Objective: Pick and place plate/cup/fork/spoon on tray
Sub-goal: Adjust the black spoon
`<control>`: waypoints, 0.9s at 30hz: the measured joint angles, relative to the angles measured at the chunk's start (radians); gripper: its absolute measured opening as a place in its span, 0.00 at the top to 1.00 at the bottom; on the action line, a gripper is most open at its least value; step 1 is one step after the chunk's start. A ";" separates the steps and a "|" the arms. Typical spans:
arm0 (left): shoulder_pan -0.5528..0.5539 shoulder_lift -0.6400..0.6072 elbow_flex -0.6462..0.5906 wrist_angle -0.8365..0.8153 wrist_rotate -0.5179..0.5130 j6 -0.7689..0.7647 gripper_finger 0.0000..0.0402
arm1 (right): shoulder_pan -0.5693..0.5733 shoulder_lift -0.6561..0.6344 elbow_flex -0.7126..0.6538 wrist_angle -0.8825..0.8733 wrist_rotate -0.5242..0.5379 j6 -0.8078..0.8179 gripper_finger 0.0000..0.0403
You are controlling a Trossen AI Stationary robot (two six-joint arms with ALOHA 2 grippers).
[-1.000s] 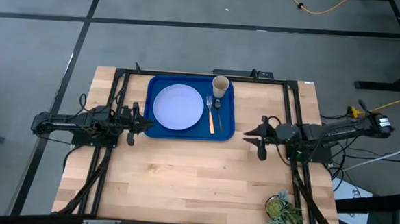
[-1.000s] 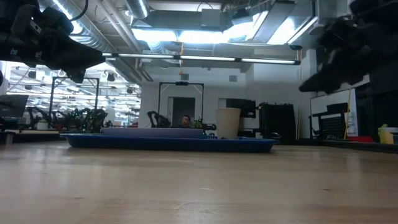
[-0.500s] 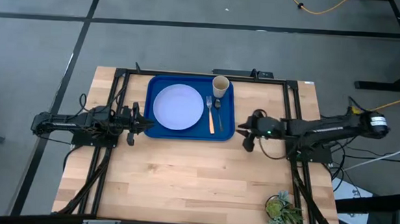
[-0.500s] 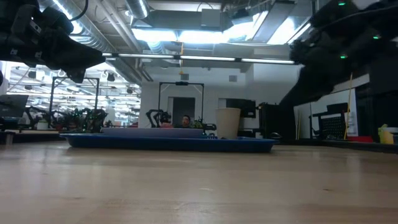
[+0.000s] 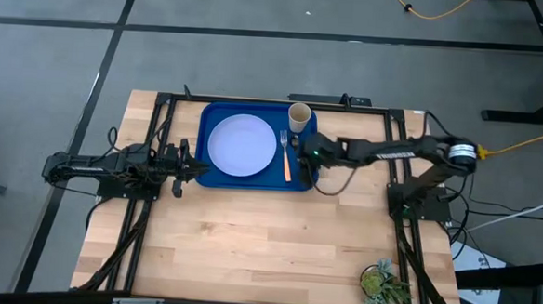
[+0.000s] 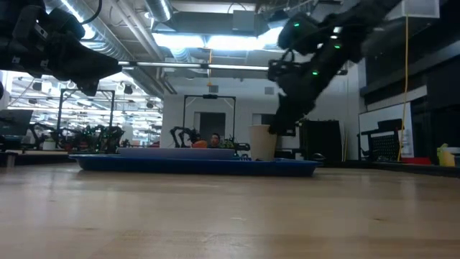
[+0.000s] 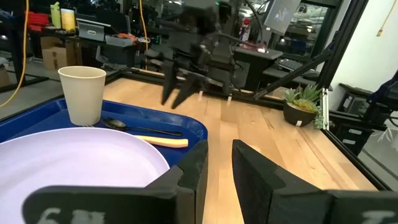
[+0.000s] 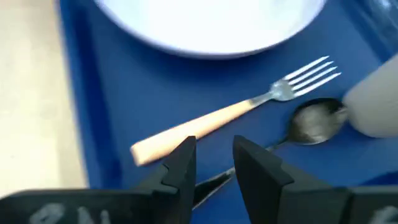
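The blue tray (image 5: 213,175) lies at the table's far middle. On it lie the lavender-white plate (image 5: 242,145), the wooden-handled fork (image 5: 285,156) and the dark spoon (image 5: 297,153); the tan cup (image 5: 299,115) stands upright in the tray's far right corner. My right gripper (image 5: 301,152) hovers over the tray, above the spoon's handle (image 8: 210,181), which shows between its slightly open fingers. In the low view its fingertips (image 6: 277,131) stand above the tray beside the cup (image 6: 264,142). My left gripper (image 5: 203,170) waits at the tray's near left corner, fingers a little apart.
A small potted plant (image 5: 383,284) stands at the table's near right corner. Dark frame rails (image 5: 147,211) run along both sides of the table. Bare wood (image 5: 267,245) fills the near half of the table.
My right gripper has travelled from beyond the tray's right rim toward the table's left edge, the arm stretching out, and now stands over the fork and spoon inside the tray. The tableware has not moved.
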 joint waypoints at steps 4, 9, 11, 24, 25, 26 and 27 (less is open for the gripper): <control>0.000 0.000 0.000 0.000 0.000 0.000 0.84 | -0.026 0.063 0.098 -0.145 0.050 0.038 0.73; 0.000 0.000 0.000 0.000 0.000 0.000 0.84 | -0.030 0.132 0.143 -0.265 0.092 0.070 0.73; 0.000 0.000 0.000 0.000 0.000 0.000 0.84 | -0.030 0.159 0.142 -0.262 0.093 0.069 0.73; 0.000 0.000 0.000 0.000 0.000 0.000 0.84 | 0.011 0.257 0.149 -0.237 0.133 -0.037 0.73; 0.000 0.000 0.000 0.000 0.000 0.000 0.84 | 0.011 0.266 0.157 -0.238 0.131 -0.037 0.73; 0.000 0.000 0.000 0.000 0.000 0.000 0.84 | 0.009 0.277 0.170 -0.242 0.130 -0.038 0.73; 0.000 0.000 0.000 0.000 0.000 0.000 0.84 | 0.007 0.285 0.186 -0.253 0.130 -0.039 0.73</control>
